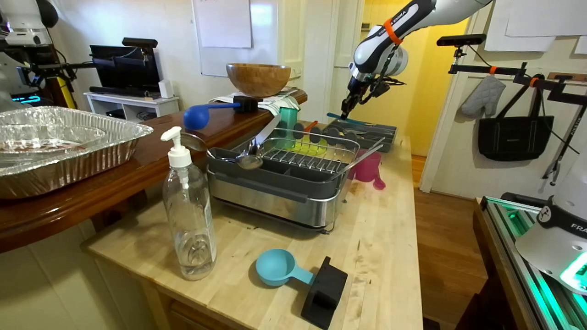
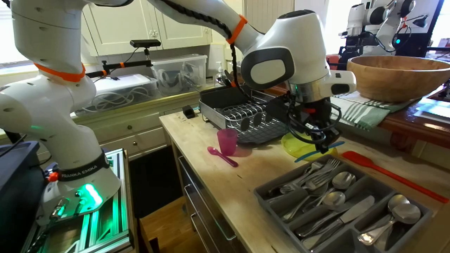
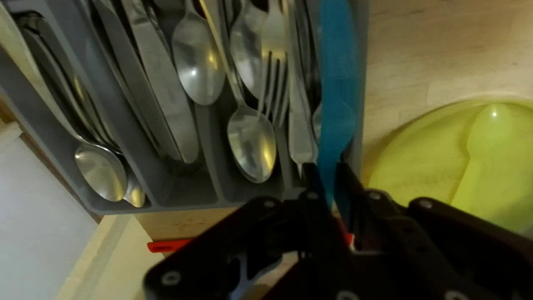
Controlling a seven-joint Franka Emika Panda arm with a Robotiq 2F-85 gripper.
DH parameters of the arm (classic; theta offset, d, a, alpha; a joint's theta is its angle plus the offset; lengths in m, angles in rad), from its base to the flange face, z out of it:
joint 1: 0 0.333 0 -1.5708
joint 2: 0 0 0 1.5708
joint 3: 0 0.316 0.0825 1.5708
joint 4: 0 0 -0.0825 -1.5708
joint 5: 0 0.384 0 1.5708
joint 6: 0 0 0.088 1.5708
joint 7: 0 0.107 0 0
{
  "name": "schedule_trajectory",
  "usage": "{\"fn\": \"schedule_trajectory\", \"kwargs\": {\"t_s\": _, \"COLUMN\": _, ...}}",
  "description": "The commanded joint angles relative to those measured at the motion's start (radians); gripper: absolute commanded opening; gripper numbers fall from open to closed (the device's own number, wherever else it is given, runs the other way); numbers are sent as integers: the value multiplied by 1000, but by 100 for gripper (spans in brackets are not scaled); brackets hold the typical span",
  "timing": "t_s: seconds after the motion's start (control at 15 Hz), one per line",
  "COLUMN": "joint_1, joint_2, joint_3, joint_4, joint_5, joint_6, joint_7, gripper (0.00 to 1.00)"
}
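My gripper (image 3: 326, 168) is shut on a flat blue plastic utensil (image 3: 339, 83), which looks like a knife. In both exterior views the utensil (image 1: 357, 121) (image 2: 318, 151) is roughly level in the fingertips, above the counter. In the wrist view it passes in front of the right edge of a grey cutlery tray (image 3: 183, 205). The tray (image 2: 274, 214) holds metal forks (image 3: 275, 79), spoons (image 3: 252, 143) and knives (image 3: 166, 91) in compartments. A yellow plate (image 3: 399, 166) with a yellow-green spoon (image 3: 489, 137) on it lies beside the tray.
A red spatula (image 2: 397, 172) lies behind the tray. A pink cup (image 2: 227, 140) and pink spoon (image 2: 223, 156) are near the dish rack (image 1: 275, 197). A wooden bowl (image 2: 390, 80) stands on the raised ledge. A soap bottle (image 1: 188, 220) and blue scoop (image 1: 275, 267) are at the counter's far end.
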Motion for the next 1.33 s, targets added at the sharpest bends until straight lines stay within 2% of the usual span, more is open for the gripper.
{"fn": "schedule_trajectory", "kwargs": {"t_s": 0.0, "joint_1": 4, "joint_2": 12, "joint_3": -58, "joint_4": -11, "joint_5": -51, "joint_6": -11, "joint_7": -7, "gripper": 4}}
{"fn": "schedule_trajectory", "kwargs": {"t_s": 0.27, "joint_1": 0, "joint_2": 67, "joint_3": -96, "joint_4": 23, "joint_5": -79, "joint_6": 15, "joint_7": 23, "gripper": 4}}
{"fn": "schedule_trajectory", "kwargs": {"t_s": 1.27, "joint_1": -98, "joint_2": 197, "joint_3": -79, "joint_4": 151, "joint_5": -93, "joint_6": 61, "joint_7": 2, "gripper": 4}}
